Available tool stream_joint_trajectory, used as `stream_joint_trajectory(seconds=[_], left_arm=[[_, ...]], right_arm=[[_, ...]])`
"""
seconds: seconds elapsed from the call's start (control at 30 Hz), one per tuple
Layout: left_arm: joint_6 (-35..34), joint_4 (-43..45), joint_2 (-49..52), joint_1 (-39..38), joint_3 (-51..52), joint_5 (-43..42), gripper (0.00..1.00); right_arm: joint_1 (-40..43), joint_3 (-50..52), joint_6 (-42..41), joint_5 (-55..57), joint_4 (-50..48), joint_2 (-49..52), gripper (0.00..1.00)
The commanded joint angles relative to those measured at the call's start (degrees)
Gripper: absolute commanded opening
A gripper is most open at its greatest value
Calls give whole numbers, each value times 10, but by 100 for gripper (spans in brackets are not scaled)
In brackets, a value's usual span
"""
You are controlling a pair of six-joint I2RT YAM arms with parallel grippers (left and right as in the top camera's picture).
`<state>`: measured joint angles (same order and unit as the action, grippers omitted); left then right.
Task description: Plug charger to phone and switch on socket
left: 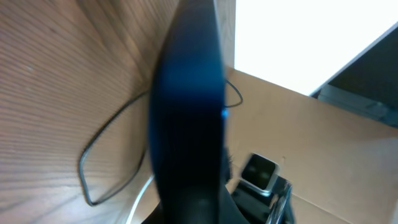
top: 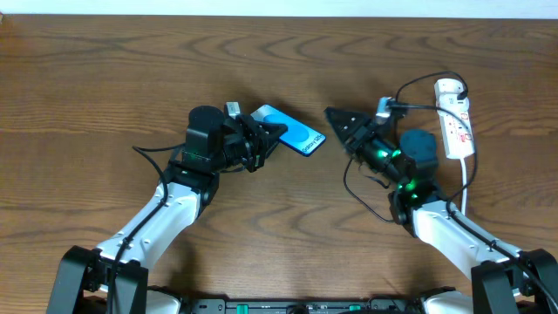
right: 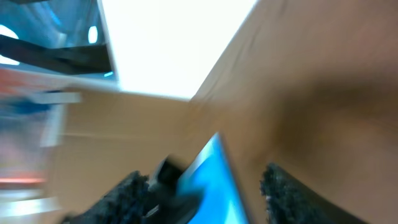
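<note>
The phone (top: 295, 132), with its cyan-blue screen, is held tilted above the table in my left gripper (top: 264, 139), which is shut on its left end. In the left wrist view the phone (left: 186, 106) fills the middle, seen edge-on and dark. My right gripper (top: 342, 127) is open and empty, its fingers pointing left at the phone's free end, a short gap away. In the right wrist view the blurred blue phone (right: 214, 180) lies ahead between the open fingers (right: 208, 193). The white socket strip (top: 453, 118) lies at the far right. The thin black charger cable (top: 415, 82) arcs from it; its plug tip is not discernible.
A thin black cable loop (left: 93, 180) and a white cord (left: 142, 198) lie on the wooden table (top: 105, 78) below the right arm. The strip's white cord (top: 467, 187) runs toward the front edge. The right arm's wrist camera (left: 259, 172) shows beyond the phone.
</note>
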<state>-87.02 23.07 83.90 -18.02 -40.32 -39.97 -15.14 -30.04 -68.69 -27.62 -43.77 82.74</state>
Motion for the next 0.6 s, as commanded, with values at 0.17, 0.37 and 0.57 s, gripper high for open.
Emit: stream_joint_trajectory(seconds=[0.17,0.37,0.57], left_arm=[[65,0,-7,3,-15,27,8],[65,-1,7,3,-15,44,8],[23,10,33,11,-22,46,8]], right_arm=[[17,-19,291,162,100,-26,66],[18,-129,318,279,371,-66,66],[18,-276,322,351,630,-66,67]])
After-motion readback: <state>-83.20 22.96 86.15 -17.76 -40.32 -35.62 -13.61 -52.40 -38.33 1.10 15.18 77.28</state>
